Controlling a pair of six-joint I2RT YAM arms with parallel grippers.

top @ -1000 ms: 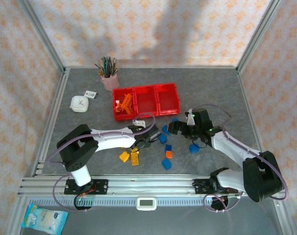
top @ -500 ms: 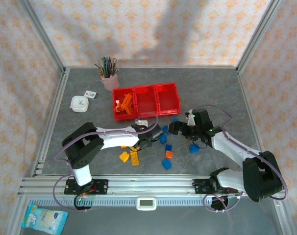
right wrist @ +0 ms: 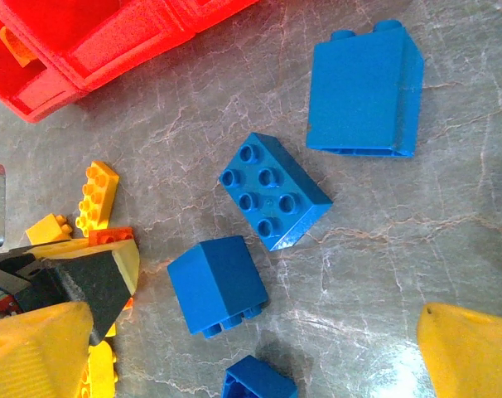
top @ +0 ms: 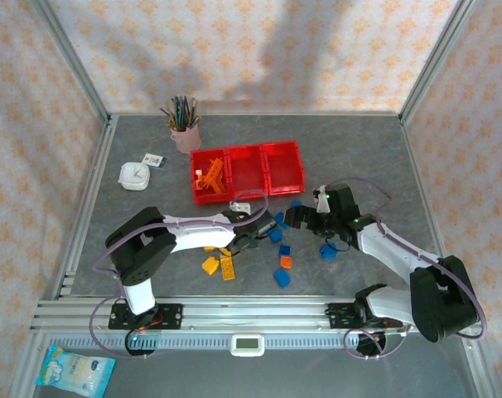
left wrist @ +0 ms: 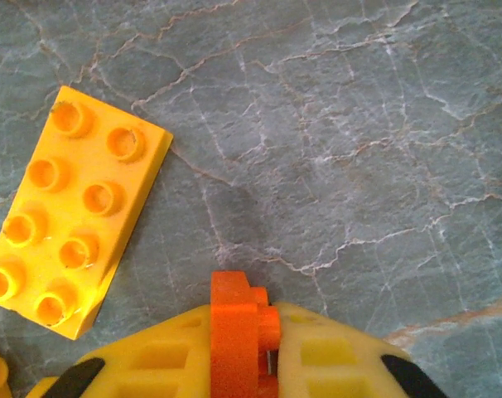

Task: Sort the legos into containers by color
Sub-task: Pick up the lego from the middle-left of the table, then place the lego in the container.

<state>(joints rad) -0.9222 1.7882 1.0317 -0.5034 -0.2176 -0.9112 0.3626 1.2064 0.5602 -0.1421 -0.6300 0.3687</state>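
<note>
My left gripper [left wrist: 263, 322] is shut on a small orange lego [left wrist: 237, 327], held just above the grey table, right of the loose pile [top: 249, 239]. A yellow eight-stud lego [left wrist: 69, 211] lies flat to its left. My right gripper [top: 292, 217] stands open above several blue legos [right wrist: 218, 286], its fingers [right wrist: 36, 348] wide apart around nothing. More blue, yellow and orange legos [top: 286, 261] lie scattered between the arms. The three joined red containers [top: 247, 155] sit behind them; the left one holds orange legos [top: 209, 177].
A pink cup of pens [top: 185, 133], a white timer [top: 135, 176] and a small card [top: 154, 158] stand at the back left. A metal rail [top: 234, 315] runs along the near edge, with a blue-and-white packet [top: 73, 371] below it.
My left gripper shifted a little right, then closed its jaws onto the orange lego. The right arm has held still.
</note>
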